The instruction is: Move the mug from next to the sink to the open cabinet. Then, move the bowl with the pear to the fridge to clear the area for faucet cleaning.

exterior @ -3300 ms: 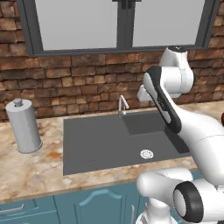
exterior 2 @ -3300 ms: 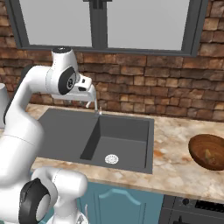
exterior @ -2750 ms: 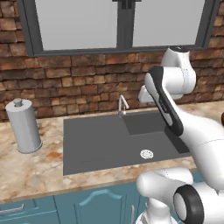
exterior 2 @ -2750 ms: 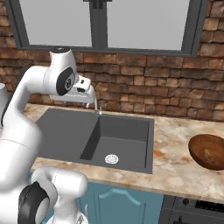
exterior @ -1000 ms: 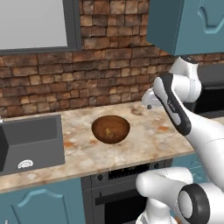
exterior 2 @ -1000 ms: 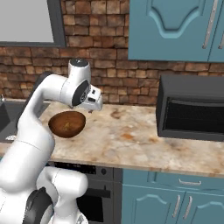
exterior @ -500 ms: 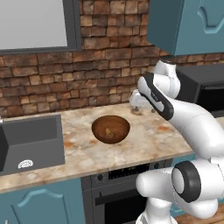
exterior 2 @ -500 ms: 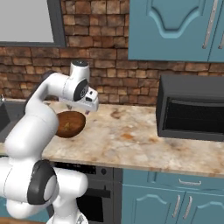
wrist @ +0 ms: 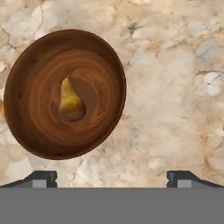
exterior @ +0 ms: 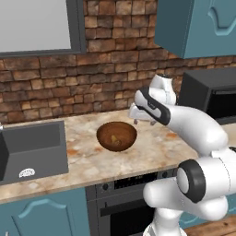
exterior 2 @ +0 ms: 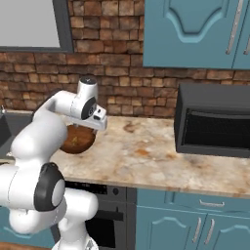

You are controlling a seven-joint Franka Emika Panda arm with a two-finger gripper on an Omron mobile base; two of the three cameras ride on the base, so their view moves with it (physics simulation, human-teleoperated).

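Pear (wrist: 70, 101) inside brown bowl (wrist: 39, 131)

bowl (wrist: 65, 94): glossy dark brown, ringed wood grain | pear (wrist: 70, 102): yellow, browner at base | table (wrist: 175, 96): beige-cream marble, rust blotches | wall (exterior: 55, 69): red-brown brick | cabinets (exterior 2: 195, 34): teal | microwave (exterior 2: 215, 124): black | sink (exterior: 32, 147): dark grey

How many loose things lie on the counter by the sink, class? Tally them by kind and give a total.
Bowl: 1
Pear: 1
Total: 2
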